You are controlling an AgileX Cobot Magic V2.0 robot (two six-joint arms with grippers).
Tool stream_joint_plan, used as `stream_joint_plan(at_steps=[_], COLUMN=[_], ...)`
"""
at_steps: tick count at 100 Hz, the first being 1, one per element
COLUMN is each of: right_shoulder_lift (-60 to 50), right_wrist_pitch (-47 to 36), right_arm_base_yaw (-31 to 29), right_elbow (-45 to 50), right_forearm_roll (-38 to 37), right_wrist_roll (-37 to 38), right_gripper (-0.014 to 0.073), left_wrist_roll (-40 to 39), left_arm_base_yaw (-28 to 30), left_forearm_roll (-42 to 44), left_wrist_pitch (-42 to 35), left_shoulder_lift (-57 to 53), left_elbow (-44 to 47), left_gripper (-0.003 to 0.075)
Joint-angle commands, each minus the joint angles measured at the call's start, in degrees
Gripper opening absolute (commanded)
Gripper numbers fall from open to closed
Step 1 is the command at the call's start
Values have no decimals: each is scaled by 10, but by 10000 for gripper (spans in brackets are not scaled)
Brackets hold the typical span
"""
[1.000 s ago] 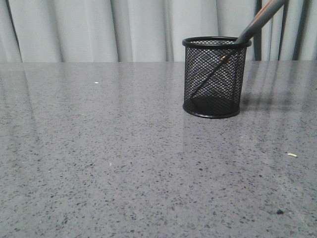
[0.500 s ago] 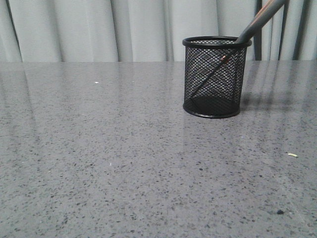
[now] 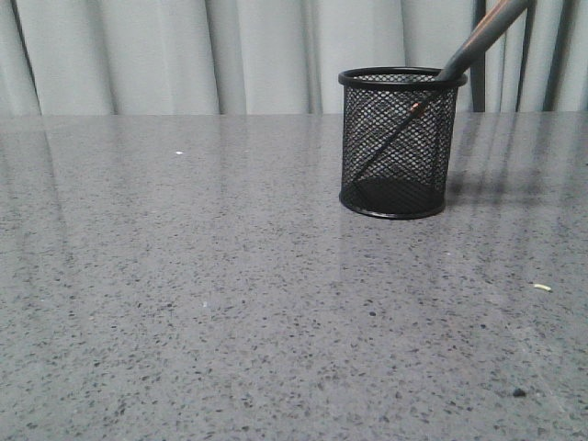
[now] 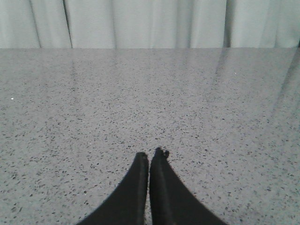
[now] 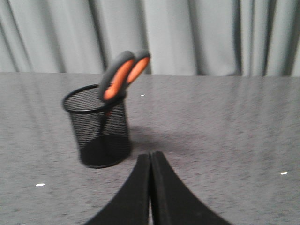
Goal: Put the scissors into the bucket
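Observation:
The black wire-mesh bucket [image 3: 397, 142] stands upright on the grey table at the back right. The scissors [image 3: 480, 39] stand inside it, blades down, leaning on the rim with the dark grey handles sticking out up and to the right. In the right wrist view the bucket [image 5: 98, 126] and the orange-lined scissors handles [image 5: 123, 75] show ahead of my right gripper [image 5: 150, 154], which is shut, empty and well apart from them. My left gripper [image 4: 150, 153] is shut and empty over bare table. No gripper shows in the front view.
The speckled grey table [image 3: 230, 276] stretches wide in front of and left of the bucket. Small crumbs lie at the right [image 3: 542, 288] and front right [image 3: 519, 392]. Pale curtains [image 3: 230, 55] hang behind the table's far edge.

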Motion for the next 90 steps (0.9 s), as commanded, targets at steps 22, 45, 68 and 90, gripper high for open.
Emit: stream_joint_plan(at_steps=[22,45,68,90], right_shoulder_lift=[2,-60,-66,-66], right_wrist_pitch=[-179,-146,-152,-158], right_arm_base_yaw=[-8,-24,-31,-31], right_elbow=[106,151,150,150], right_forearm_roll=[-230,-231,-235,-235], right_wrist_roll=[156,156,156,156], right_gripper=[-66,-66,-66,-66], left_wrist_roll=[-6,-6,-6,-6], left_arm_base_yaw=[1,1,1,1], left_forearm_roll=[-3,-3,-3,-3], left_wrist_pitch=[-42,-42,-42,-42], left_shoulder_lift=[-17,-16,-16,-16], left_elbow=[23,23,23,23], left_gripper=[-20,-20,-20,-20])
